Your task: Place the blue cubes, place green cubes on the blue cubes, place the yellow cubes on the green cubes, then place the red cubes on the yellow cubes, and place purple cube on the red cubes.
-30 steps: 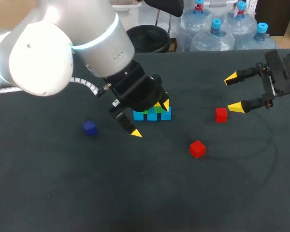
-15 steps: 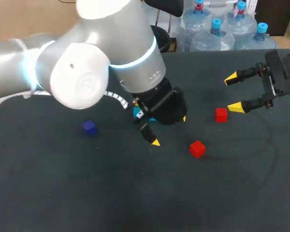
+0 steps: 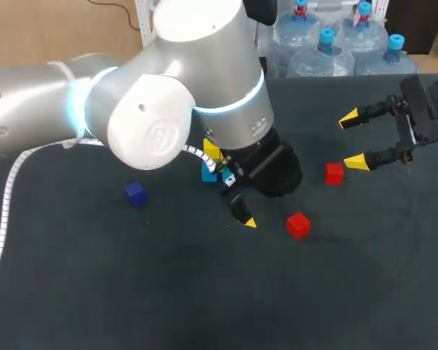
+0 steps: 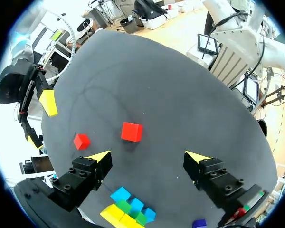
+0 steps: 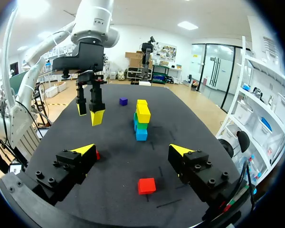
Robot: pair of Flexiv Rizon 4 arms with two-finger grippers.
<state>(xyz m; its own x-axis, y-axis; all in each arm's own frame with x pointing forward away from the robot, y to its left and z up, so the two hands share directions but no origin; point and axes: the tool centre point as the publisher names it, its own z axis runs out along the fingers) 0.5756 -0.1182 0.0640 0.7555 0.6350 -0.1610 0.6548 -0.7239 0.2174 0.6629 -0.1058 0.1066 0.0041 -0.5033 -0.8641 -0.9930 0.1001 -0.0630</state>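
Stack of blue, green, yellow cubes (image 5: pixel 141 118) on dark table (image 3: pixel 95 292).
Left gripper (image 4: pixel 148 156) spread, empty, small red cube (image 4: pixel 132 131) ahead; right gripper (image 5: pixel 131 149) spread, empty.

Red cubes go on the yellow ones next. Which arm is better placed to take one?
Left, probably. The left pincer, open, has one red cube straight ahead between its fingers. The right pincer, also open, is near the other red cube but farther from the stack.
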